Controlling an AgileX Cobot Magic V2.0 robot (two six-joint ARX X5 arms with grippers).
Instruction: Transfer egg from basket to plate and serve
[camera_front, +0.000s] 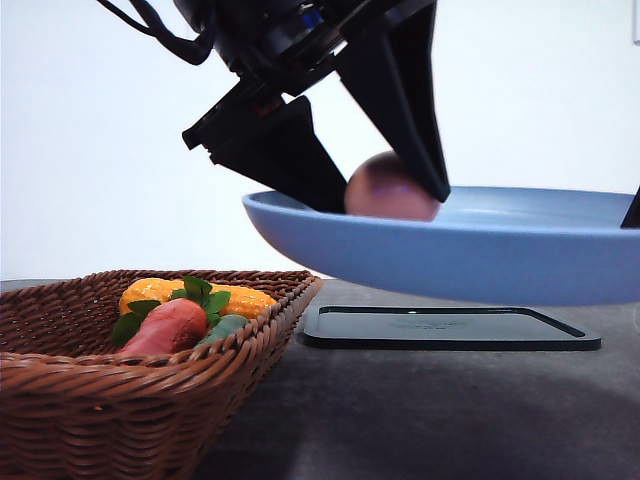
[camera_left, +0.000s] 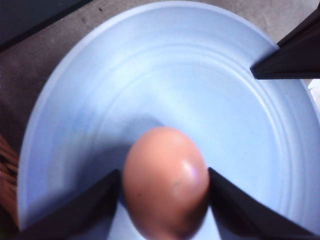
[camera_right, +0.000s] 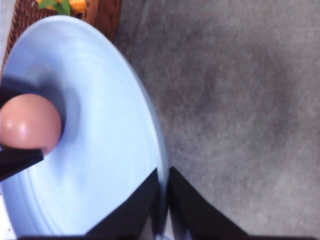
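Observation:
The light blue plate hangs level in the air above the table. My right gripper is shut on its rim. The brownish-pink egg sits between the black fingers of my left gripper, low over the plate's left part. In the left wrist view the egg is between that gripper's open fingers over the plate's bare face. The plate's rim hides the egg's underside, so I cannot tell whether it touches the plate. The right wrist view shows the egg too. The wicker basket stands at the lower left.
In the basket lie a yellow corn cob and a red-orange leafy vegetable. A flat black tray lies on the grey table under the raised plate. Bare grey tabletop spreads beside the plate.

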